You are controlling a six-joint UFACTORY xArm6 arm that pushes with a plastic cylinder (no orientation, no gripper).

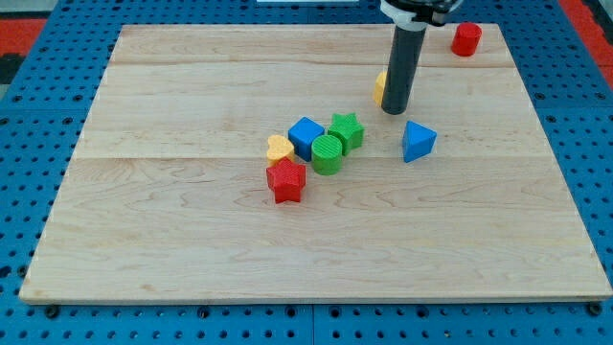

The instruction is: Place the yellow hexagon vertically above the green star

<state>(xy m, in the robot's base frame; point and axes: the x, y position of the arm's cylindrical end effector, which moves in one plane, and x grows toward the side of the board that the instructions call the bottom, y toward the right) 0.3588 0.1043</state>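
Nearest you: the red star [285, 180] sits lowest in the view, at the bottom of a tight cluster on the wooden board [192, 240].
Cluster: just above it you see a small yellow block [279, 147], a blue cube [306, 136], a green cylinder [327, 153] and the green star [347, 129], all touching or nearly so.
Yellow hexagon [380, 87]: you find it up and to the view's right of the green star, mostly hidden behind the rod; only a yellow sliver shows at the rod's left edge, so its shape is hard to confirm.
My tip [395, 111]: it rests on the board against the hexagon's right side. The rod has no jaws, so there is nothing to spread or pinch.
Others: a blue triangular block [418, 141] lies near the tip's lower right; a red cylinder [466, 38] stands at the top right.
Risk: the hexagon looks only slightly right of the star. If you push too far left, it overshoots; if you push off-centre, it may spin away or slide down into the star.
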